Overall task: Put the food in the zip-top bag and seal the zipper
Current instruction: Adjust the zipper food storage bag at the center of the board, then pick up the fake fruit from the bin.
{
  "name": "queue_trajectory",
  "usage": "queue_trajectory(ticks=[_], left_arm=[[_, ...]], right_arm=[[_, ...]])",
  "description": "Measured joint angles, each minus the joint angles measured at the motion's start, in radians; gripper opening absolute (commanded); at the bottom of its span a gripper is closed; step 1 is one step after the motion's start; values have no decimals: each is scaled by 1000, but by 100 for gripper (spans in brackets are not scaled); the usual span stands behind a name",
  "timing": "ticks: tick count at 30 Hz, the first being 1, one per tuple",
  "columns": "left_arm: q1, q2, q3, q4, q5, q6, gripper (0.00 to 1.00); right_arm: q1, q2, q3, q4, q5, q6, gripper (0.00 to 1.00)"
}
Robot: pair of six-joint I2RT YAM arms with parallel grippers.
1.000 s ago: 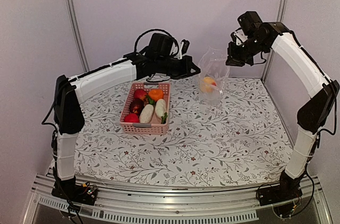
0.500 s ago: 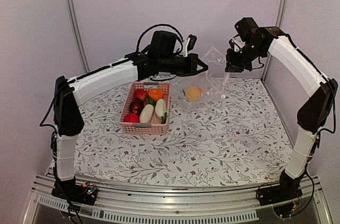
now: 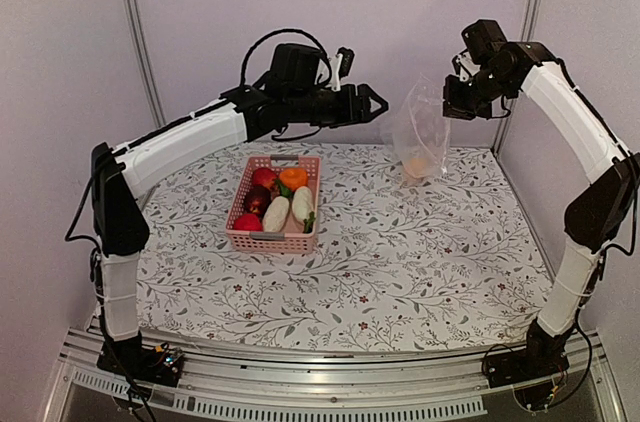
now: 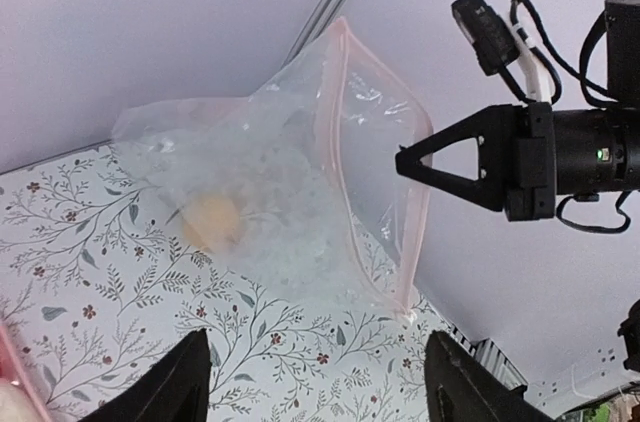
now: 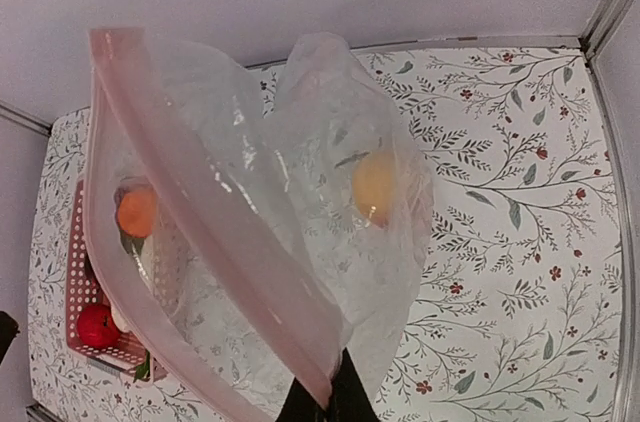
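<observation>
The right gripper (image 3: 452, 108) is pinching the zip-top bag (image 3: 426, 130) by one corner of its mouth. It is holding the bag up over the far right of the table (image 3: 400, 262), probably so the bag hangs open for loading. I cannot tell whether the bag's bottom is touching the cloth. The zipper (image 5: 215, 207), a pinkish strip, is gaping in two lips, so nothing is sealed. The left gripper (image 3: 372, 104) is hovering to the left of the bag and apart from it. Its jaws are spread wide and carrying nothing, and I would guess it is facing the free lip to steady it. Counting the food, one yellow piece (image 3: 415, 164) is lying low in the one bag. Six more are waiting in the one pink basket (image 3: 270, 239) at the left: two red pieces (image 3: 263, 178), one orange piece (image 3: 293, 178), one dark purple piece (image 3: 257, 200) and two white radishes (image 3: 276, 214).
</observation>
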Motion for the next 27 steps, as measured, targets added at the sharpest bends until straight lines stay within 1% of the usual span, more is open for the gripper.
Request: queue_trajectory(ticks=[2, 5, 7, 10, 13, 15, 18, 22, 27], left_arm=[[2, -50, -45, -22, -28, 23, 79], [13, -161, -164, -48, -69, 52, 79], [32, -241, -258, -79, -97, 62, 79], [73, -323, -390, -106, -138, 84, 78], [105, -357, -490, -153, -169, 106, 76], [121, -353, -518, -203, -178, 110, 76], [137, -337, -525, -289, -178, 108, 75], [141, -310, -525, -372, -174, 97, 74], [154, -272, -525, -446, -163, 58, 70]], right_arm=[[-34, -7, 18, 3, 30, -12, 0], [-63, -27, 26, 16, 73, -37, 0], [-67, -42, 12, 28, 75, -50, 0], [-50, -77, -87, 72, 64, -64, 0], [-11, -93, -228, 108, 41, -70, 0], [19, -84, -294, 119, 15, -69, 0], [70, -62, -341, 125, -27, -69, 0], [117, -47, -351, 140, -72, -66, 0], [125, -45, -351, 158, -105, -65, 0]])
